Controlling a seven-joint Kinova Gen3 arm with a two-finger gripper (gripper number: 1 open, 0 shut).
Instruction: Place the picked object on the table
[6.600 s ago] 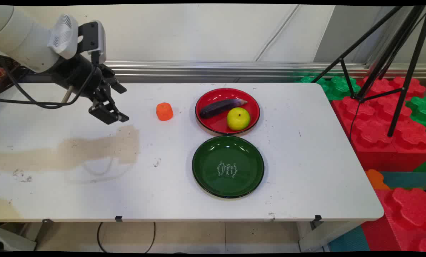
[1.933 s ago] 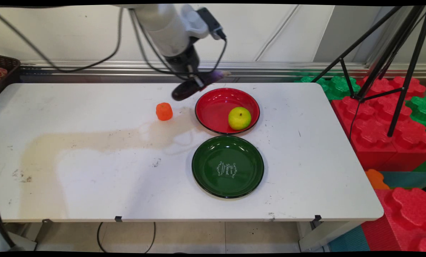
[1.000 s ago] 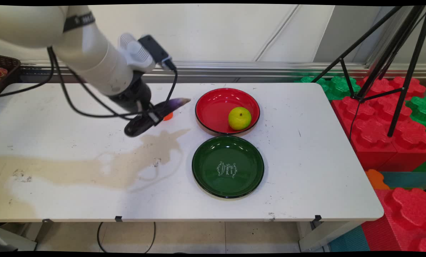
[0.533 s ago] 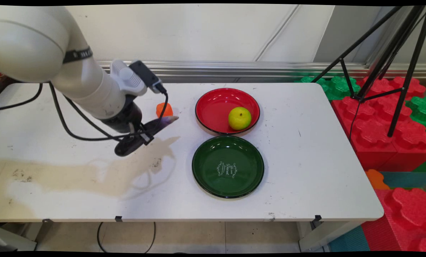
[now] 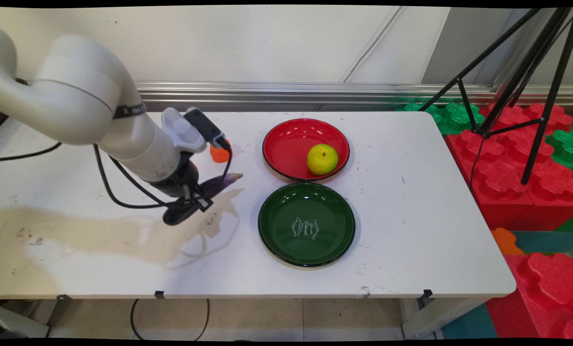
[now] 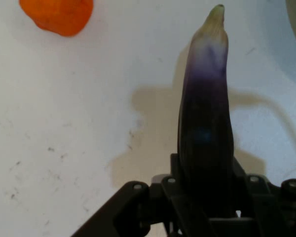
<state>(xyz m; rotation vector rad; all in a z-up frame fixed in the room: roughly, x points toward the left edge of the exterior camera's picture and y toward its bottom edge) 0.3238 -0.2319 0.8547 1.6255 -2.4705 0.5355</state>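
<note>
The eggplant [image 5: 201, 199] is being gripped by the hand [image 5: 196, 202], whose two black fingers are clamping the dark purple body on either side. In the main view the eggplant is lying tilted, its pale stem tip [image 5: 236, 177] pointing toward the surface's far right and its rounded dark end [image 5: 173, 219] pointing toward the near left. It is sitting low over the surface [image 5: 392, 230], left of centre; whether it is touching the surface cannot be told. In the hand view the eggplant [image 6: 205, 123] is running up from the hand [image 6: 204, 197] at the bottom edge, with its shadow falling on the surface beneath it.

An orange object [image 5: 219, 154] is standing just beyond the hand, toward the far edge, partly hidden by the arm's camera mount; it is showing in the hand view's upper left corner [image 6: 56, 15], apart from the eggplant.

Toward the middle of the surface, a red plate [image 5: 286, 144] is sitting near the far edge and is carrying a yellow-green apple [image 5: 322, 159] on its right side. A green plate [image 5: 276, 226] is sitting just in front of the red plate, on the near side, their rims almost meeting.
</note>
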